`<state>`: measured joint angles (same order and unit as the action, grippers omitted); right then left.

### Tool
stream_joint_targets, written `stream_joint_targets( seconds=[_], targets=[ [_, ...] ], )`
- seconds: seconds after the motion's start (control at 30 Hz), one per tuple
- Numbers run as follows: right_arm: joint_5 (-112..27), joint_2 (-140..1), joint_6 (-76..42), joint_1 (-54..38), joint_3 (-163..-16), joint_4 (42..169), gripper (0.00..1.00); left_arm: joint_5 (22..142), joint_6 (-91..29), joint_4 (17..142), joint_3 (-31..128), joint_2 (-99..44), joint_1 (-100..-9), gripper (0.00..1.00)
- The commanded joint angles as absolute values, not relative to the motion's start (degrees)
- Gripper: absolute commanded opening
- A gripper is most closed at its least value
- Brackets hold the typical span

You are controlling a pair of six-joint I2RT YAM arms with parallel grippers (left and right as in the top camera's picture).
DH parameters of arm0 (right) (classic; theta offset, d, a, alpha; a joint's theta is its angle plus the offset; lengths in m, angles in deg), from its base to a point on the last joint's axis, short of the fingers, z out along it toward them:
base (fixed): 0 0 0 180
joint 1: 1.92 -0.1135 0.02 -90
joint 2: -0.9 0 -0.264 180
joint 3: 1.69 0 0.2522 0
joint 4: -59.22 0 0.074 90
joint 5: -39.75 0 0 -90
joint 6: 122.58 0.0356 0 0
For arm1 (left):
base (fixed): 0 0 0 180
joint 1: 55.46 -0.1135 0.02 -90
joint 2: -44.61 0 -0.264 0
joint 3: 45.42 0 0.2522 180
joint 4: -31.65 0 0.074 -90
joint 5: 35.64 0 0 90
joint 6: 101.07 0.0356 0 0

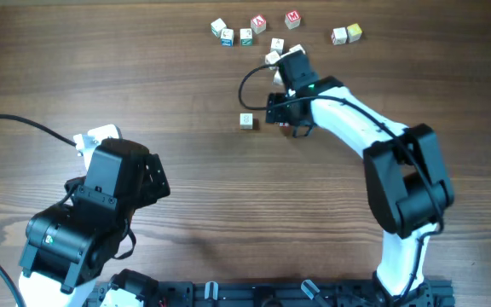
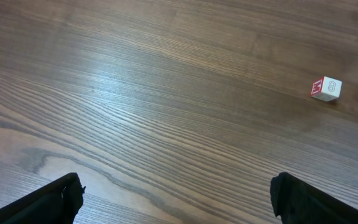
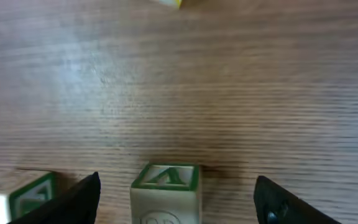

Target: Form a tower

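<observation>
The right claw (image 3: pixel 178 184) stands wide, one finger on each side of a single cube with a clear gap on both sides, so it grips nothing. The cube shows in the right wrist view, with a green-framed upper face. From overhead the cube is mostly hidden under that claw, on the far half of the counter (image 1: pixel 228 213). A loose cube (image 1: pixel 246 121) sits apart just beside the claw. A scatter of other cubes (image 1: pixel 258 23) lies farther back along the counter's far edge. The left claw (image 2: pixel 176 186) is spread wide over bare wood at the near side, well away from that cube, with nothing between its fingers.
</observation>
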<state>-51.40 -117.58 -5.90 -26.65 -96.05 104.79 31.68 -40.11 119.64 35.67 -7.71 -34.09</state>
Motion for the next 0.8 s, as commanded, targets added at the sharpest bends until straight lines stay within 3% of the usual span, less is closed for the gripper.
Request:
stream_joint_targets(
  seconds=[0.0, 0.1, 0.23, 0.77],
  targets=[
    [-54.2, -119.8, -6.9, -27.2, -95.3, 103.8, 0.69, 31.6, -40.7, 119.6, 35.5, -7.7, -34.4, 1.0],
    [-54.3, -119.8, -6.9, -27.2, -95.3, 103.7, 0.42, 31.6, -40.7, 119.6, 35.5, -7.7, -34.4, 1.0],
    [-52.8, -119.8, -6.9, -27.3, -95.4, 103.7, 0.27, 31.6, -40.7, 119.6, 35.5, -7.7, -34.4, 0.99],
    [-52.8, -119.7, -5.2, -32.7, -95.4, 98.1, 0.26, 31.6, -40.7, 119.6, 35.5, -7.7, -34.4, 1.0]
  ],
)
